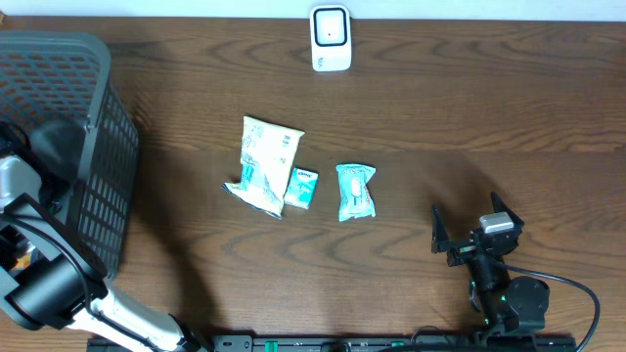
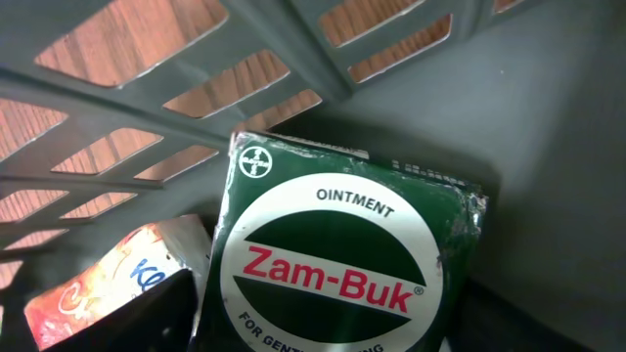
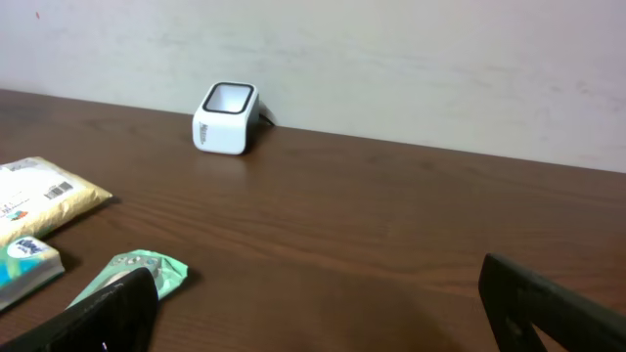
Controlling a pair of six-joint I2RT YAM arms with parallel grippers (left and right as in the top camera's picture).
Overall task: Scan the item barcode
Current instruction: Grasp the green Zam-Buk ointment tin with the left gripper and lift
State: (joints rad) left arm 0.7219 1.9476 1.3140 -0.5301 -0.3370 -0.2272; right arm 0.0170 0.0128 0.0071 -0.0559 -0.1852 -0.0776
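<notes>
Inside the basket [image 1: 108,127] at left, your left tool [image 1: 54,147] hovers over the Zam-Buk box [image 2: 342,264], grip unclear; right tool [image 1: 471,225] gapes empty. Pickup stage: next, clamp it, carry it to the scanner [image 1: 331,39].

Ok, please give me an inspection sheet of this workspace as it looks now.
Surface: dark wood table, no spills seen.
Job's things: white scanner at the far edge; green Zam-Buk box inside the grey basket.
Clutter: white pouch, small blue packet and teal packet mid-table; orange packet beside the box.
Grippers: left gripper down in the basket, jaws unreadable; right gripper open, empty.
Cables: black cable at the right arm's base.
Surroundings: pale wall behind the table.
</notes>
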